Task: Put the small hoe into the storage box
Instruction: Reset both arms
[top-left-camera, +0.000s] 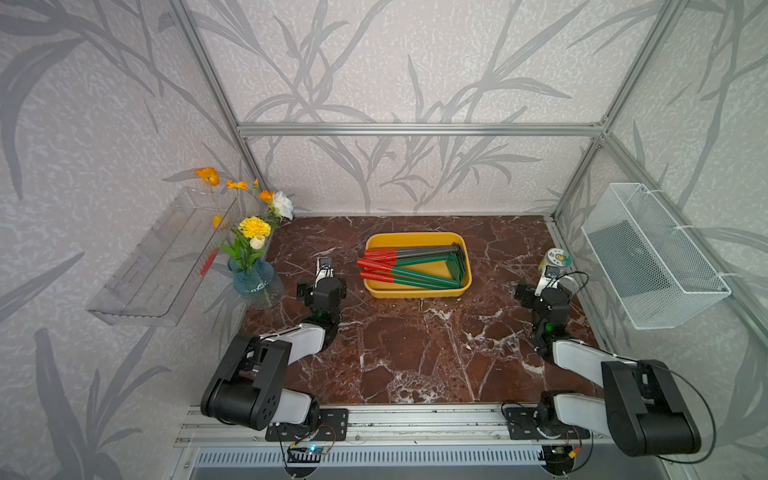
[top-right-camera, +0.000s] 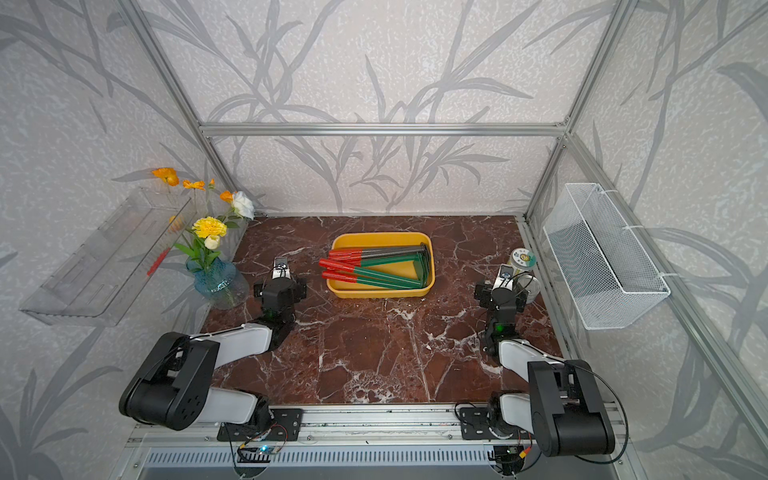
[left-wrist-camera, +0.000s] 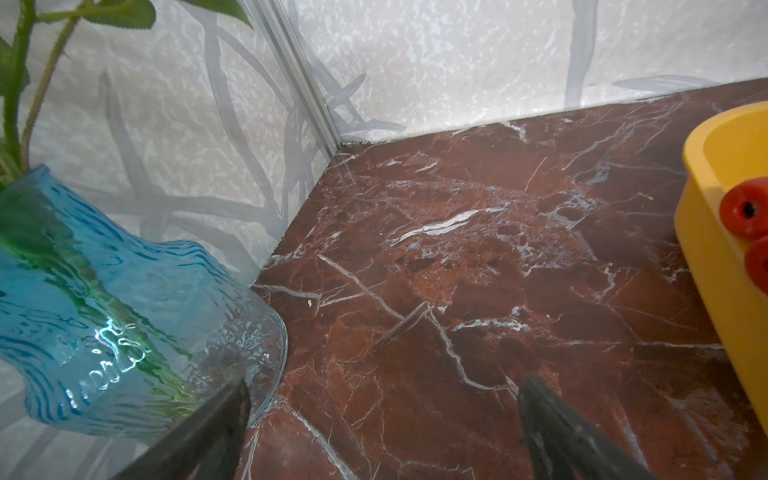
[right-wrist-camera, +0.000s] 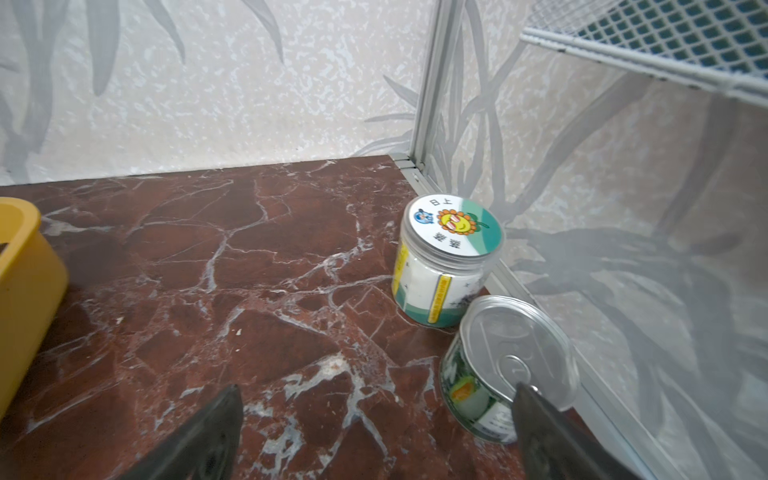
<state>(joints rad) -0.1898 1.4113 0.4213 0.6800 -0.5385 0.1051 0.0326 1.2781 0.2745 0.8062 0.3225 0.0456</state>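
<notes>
jar lid reads "日上"; remaining print unreadable.

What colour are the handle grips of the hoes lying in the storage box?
Red; the grips show best in a top view.

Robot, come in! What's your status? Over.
Open and empty: left tool, right tool. Red-handled hoes lying in storage box. Blue vase beside left tool, tin can beside right tool.

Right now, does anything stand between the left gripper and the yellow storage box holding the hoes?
Nothing visible. Only tabletop lies between the left gripper and the storage box; the vase stands on the gripper's other side.
</notes>
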